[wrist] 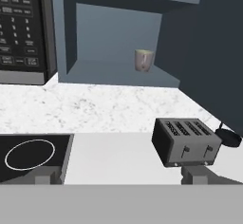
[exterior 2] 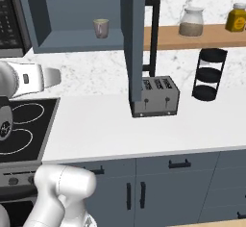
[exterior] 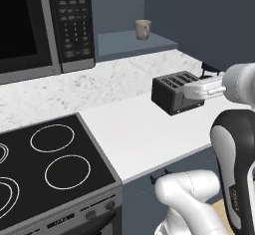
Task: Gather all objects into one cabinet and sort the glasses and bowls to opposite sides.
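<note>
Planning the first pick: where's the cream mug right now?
The cream mug stands alone on the open slate-blue shelf, right of the microwave, above the toaster.

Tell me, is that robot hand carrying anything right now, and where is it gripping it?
Nothing. The gripper is open with an empty gap between its fingertips, held back in front of the counter. The cream mug sits untouched on the shelf.

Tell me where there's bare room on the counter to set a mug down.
The white counter is bare between the stove and the toaster, and along its front edge. It is tighter at the right, between the toaster and the black tiered stand.
</note>
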Tool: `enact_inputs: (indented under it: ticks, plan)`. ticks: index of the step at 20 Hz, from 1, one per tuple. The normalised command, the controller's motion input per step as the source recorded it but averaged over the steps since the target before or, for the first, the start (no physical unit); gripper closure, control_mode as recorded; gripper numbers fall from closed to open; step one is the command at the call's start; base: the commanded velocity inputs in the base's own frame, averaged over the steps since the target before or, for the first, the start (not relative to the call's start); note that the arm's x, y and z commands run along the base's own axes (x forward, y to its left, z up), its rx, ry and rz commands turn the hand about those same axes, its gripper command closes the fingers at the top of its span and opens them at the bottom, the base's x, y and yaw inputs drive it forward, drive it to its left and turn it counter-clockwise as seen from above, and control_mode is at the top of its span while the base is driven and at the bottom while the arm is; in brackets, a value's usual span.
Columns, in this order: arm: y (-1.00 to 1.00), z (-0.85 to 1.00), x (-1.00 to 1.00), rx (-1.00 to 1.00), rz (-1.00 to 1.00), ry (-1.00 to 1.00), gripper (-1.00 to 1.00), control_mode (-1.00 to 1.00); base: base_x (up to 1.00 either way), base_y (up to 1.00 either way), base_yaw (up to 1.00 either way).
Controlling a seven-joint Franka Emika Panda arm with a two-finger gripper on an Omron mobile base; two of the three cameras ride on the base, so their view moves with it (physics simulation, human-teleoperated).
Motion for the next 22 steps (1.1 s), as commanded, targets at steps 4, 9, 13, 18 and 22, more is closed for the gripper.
enact_inputs:
  ticks: [4,9,13,18,22]
  plan:
    - [0.0,0.34,0.0,0.0,-0.09,-0.04,-1.0,-1.0,0.0,0.0,0.0]
    - [0.05,0.57,0.0,-0.01,-0.19,-0.14,-1.0,-1.0,0.0,0.0,0.0]
    - [-0.03,0.59,0.0,0.0,-0.1,-0.15,-1.0,-1.0,0.0,0.0,0.0]
    - [-0.09,0.06,0.15,0.0,0.0,-0.05,-1.0,-1.0,0.0,0.0,0.0]
    - [-0.13,0.0,0.48,0.03,0.02,0.11,-1.0,-1.0,0.0,0.0,0.0]
